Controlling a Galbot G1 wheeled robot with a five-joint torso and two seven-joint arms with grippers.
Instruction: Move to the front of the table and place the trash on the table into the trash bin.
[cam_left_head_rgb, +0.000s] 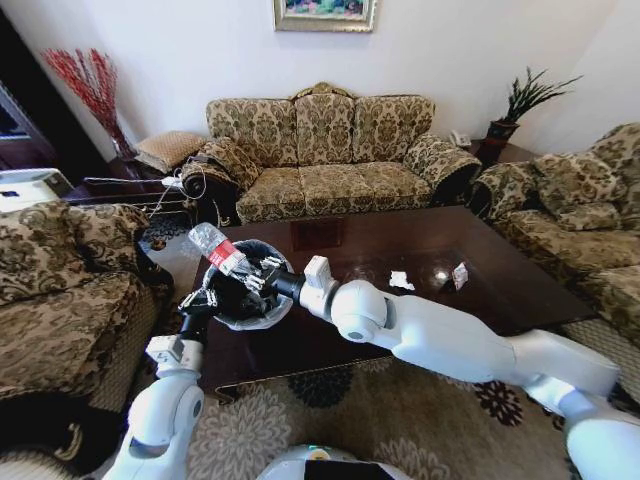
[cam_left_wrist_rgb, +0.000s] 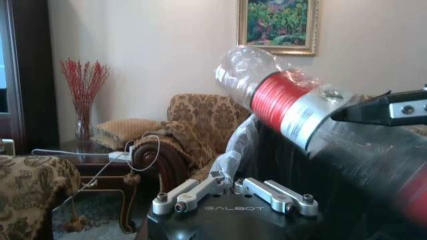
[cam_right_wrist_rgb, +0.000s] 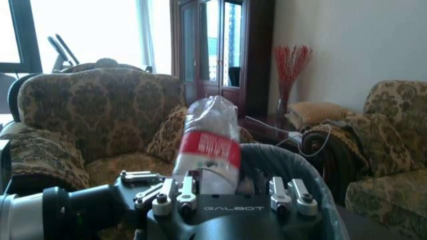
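Sofas are ringing the table (cam_left_head_rgb: 420, 250), where the right gripper (cam_left_head_rgb: 262, 275) is releasing the bottle (cam_left_head_rgb: 220, 250) over the corner bin (cam_left_head_rgb: 262, 312) the left gripper (cam_left_head_rgb: 200, 297) is clamping.

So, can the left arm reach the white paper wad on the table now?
Probably not: the left gripper holds the trash bin at the table's left end, while the paper wad lies well to the right.

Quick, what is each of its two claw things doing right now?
Left tool: gripping the rim of the trash bin.
Right tool: opening, releasing the plastic bottle over the bin.
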